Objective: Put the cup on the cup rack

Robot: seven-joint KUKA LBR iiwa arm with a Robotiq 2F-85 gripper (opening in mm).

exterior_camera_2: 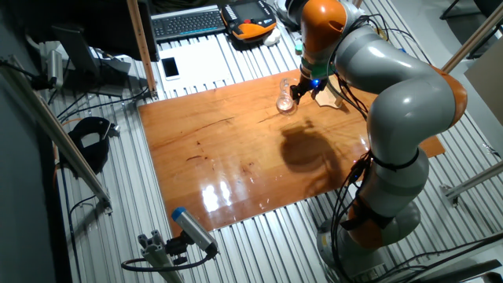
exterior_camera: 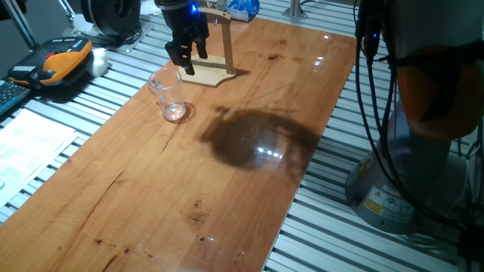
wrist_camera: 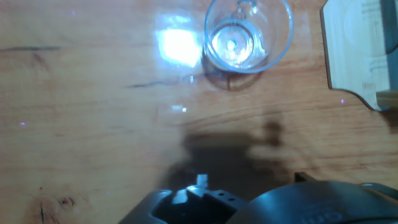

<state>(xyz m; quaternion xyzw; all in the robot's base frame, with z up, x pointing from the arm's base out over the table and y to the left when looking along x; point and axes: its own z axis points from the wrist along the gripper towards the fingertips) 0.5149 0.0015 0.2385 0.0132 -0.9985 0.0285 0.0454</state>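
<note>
The cup (exterior_camera: 171,95) is clear glass and stands upright on the wooden table (exterior_camera: 197,181), its small handle on the left. The cup rack (exterior_camera: 214,69) stands just behind it at the table's far end, with a flat wooden base, a thin post and an arm at the top. My gripper (exterior_camera: 189,59) hangs above the table between the cup and the rack base, open and holding nothing. The other fixed view shows the cup (exterior_camera_2: 286,100) just left of the gripper (exterior_camera_2: 303,91). In the hand view the cup (wrist_camera: 249,34) lies at the top edge, with the rack base (wrist_camera: 357,53) to its right.
An orange and black handset (exterior_camera: 62,60) and a sheet of paper (exterior_camera: 30,143) lie on the slatted bench left of the table. The robot base (exterior_camera: 423,159) with cables stands to the right. A keyboard (exterior_camera_2: 189,22) and a phone (exterior_camera_2: 170,68) lie beyond the table's far edge.
</note>
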